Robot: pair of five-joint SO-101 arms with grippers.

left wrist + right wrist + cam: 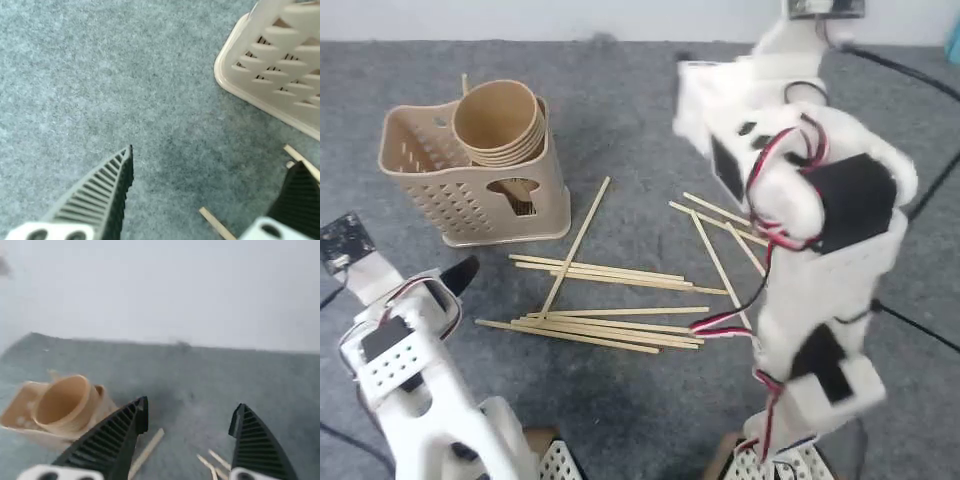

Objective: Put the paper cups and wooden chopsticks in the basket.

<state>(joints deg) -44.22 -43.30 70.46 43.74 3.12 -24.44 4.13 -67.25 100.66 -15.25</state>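
Observation:
A beige slotted basket [440,190] stands at the back left with a stack of paper cups [500,120] tilted inside it. Several wooden chopsticks [600,330] lie scattered on the grey mat between the arms, some more [720,215] further right. My left gripper [215,160] hangs open and empty low over the mat, just in front of the basket's corner [270,75], with chopstick ends [215,224] near it. My right gripper [191,405] is open and empty, raised high above the mat, facing the basket and cups [65,402].
The right arm [820,200] stands tall over the right side of the chopstick pile. Grey mat [620,100] covers the table up to a pale wall [175,285] at the back. Cables [920,200] run along the right side.

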